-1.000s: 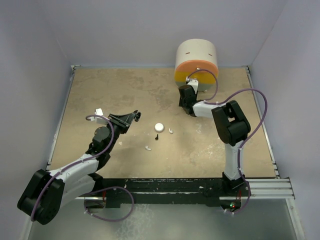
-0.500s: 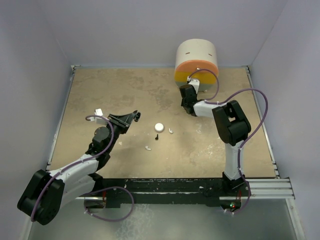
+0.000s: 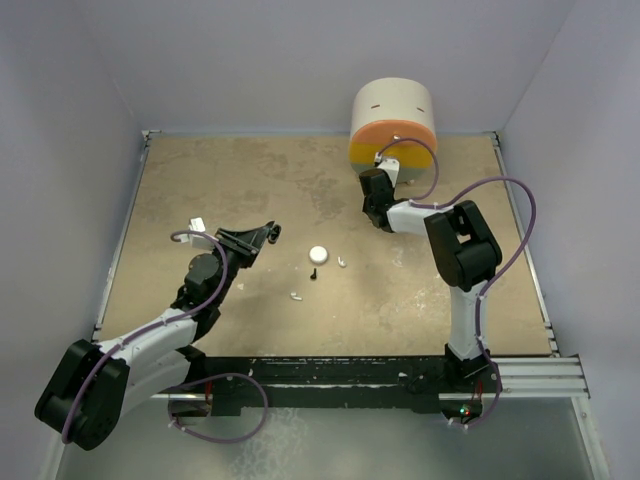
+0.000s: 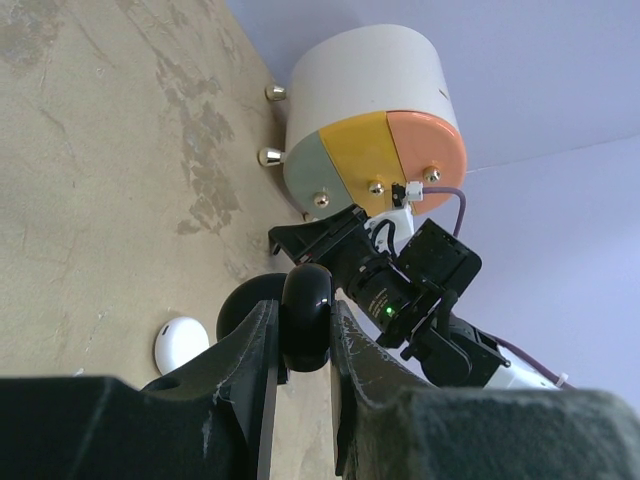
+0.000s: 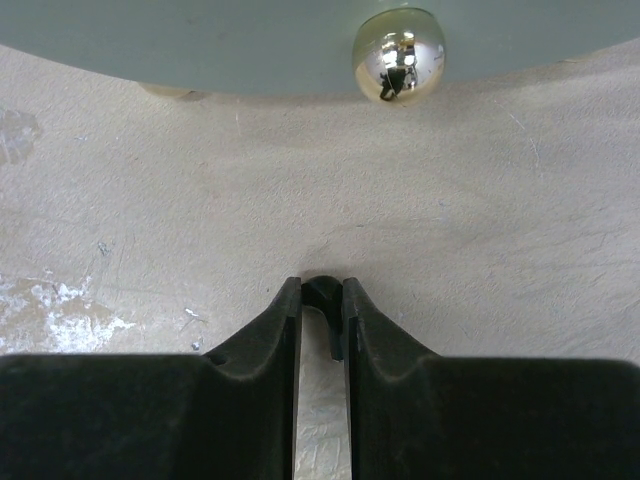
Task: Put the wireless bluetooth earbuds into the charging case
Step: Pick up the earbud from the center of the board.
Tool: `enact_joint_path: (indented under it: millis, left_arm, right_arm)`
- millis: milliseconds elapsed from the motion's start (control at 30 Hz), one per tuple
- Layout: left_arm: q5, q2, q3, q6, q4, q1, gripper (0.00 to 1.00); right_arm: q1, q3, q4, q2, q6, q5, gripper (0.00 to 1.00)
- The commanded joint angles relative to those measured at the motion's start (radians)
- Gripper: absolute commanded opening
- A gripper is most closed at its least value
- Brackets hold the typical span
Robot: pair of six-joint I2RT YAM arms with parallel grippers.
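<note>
Right gripper (image 5: pixel 322 300) low over the table (image 3: pixel 200 190) near the far edge, right of centre; its jaws are almost together, pinched on a black earbud (image 5: pixel 318 288) whose tip shows between the fingertips; whether the bud touches the surface cannot be told. Just beyond it stands a drum (image 3: pixel 392 110) against the far edge, white on the side with an orange, yellow and green face; one chrome knob (image 5: pixel 397 52) hangs at its lower rim in the right wrist view.

Left gripper (image 3: pixel 268 233) raised left of centre, pointing toward the middle of the table; its jaws are clamped on a black case (image 4: pixel 306 318), round and glossy, held on edge between the fingers (image 4: pixel 262 345); a second black lobe shows just outside the left finger, and whether it belongs to the same case cannot be told.

On the middle of the table lies a white case (image 3: pixel 318 254); a loose black earbud (image 3: pixel 313 273) lies just on its near side; one white earbud (image 3: pixel 342 262) lies just to its right; another white earbud (image 3: pixel 296 296) lies nearer the near edge, apart from the rest. None of the loose buds sits in a case.
</note>
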Motion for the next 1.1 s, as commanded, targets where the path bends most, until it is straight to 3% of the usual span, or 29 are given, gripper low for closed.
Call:
enact_joint_path:
  millis: [0, 300, 567, 1067]
  left_arm:
    - [-0.009, -0.02, -0.001, 0.006, 0.034, 0.006, 0.0]
    - [-0.004, -0.012, 0.0, 0.005, 0.037, 0.005, 0.0]
    - [-0.004, -0.02, -0.002, 0.002, 0.036, 0.006, 0.0]
    - [-0.009, -0.036, -0.005, 0.005, 0.021, 0.005, 0.0]
  right_arm:
    - [-0.001, -0.03, -0.084, 0.016, 0.008, 0.006, 0.0]
    - [0.061, -0.164, 0.01, -0.095, 0.015, -0.044, 0.0]
    - [0.124, -0.2, 0.012, -0.094, 0.051, -0.073, 0.0]
    - [0.135, -0.181, -0.007, -0.063, 0.046, -0.104, 0.3]
